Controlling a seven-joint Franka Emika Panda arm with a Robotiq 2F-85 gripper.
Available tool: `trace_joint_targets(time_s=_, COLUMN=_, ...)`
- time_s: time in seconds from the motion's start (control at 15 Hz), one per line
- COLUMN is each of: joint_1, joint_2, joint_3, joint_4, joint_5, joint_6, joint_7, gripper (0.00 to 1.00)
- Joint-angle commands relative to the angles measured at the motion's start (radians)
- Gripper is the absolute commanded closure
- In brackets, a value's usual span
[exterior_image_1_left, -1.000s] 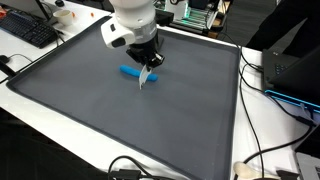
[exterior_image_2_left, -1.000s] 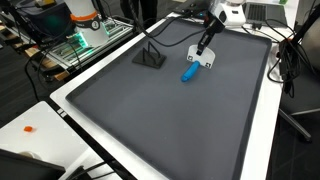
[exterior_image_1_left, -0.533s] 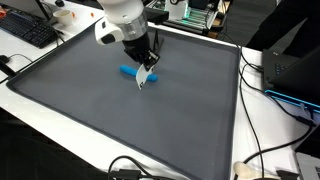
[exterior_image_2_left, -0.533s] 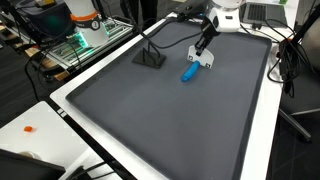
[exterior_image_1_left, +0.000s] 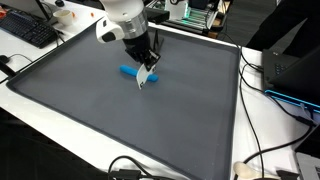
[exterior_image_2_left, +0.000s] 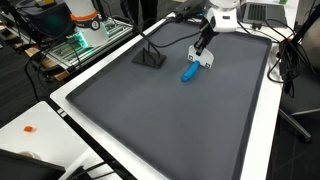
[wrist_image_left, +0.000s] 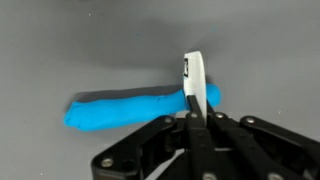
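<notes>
Clamping a thin white strip upright, the gripper is held over the blue roll, seemingly for pressing its right end.

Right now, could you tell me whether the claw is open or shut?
The claw is shut on the white strip: the wrist view shows its fingers pinching it.

In an exterior view the camera sat high off a long edge of the grey mat, looking down across it, blue stick mid-distance. In an exterior view it sat off a mat corner, stick far. Wrist view looked straight down, close above the stick. All three shared the stick.
</notes>
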Motion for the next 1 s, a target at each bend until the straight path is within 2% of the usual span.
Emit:
trace_joint_targets(time_s=0.0, joint_1=0.004, joint_2=-0.028, joint_3=-0.002, joint_4=-0.051, joint_5=0.014, joint_6=0.023, joint_7=-0.001, gripper=0.99)
trace_joint_targets(time_s=0.6, joint_1=0.015, joint_2=-0.064, joint_3=0.016, joint_4=-0.055, joint_5=-0.002, joint_6=-0.007, joint_7=-0.064, gripper=0.99)
trace_joint_targets(time_s=0.93, joint_1=0.040, joint_2=-0.091, joint_3=-0.003, joint_4=-0.057, joint_5=-0.058, joint_6=-0.012, joint_7=-0.035, gripper=0.99)
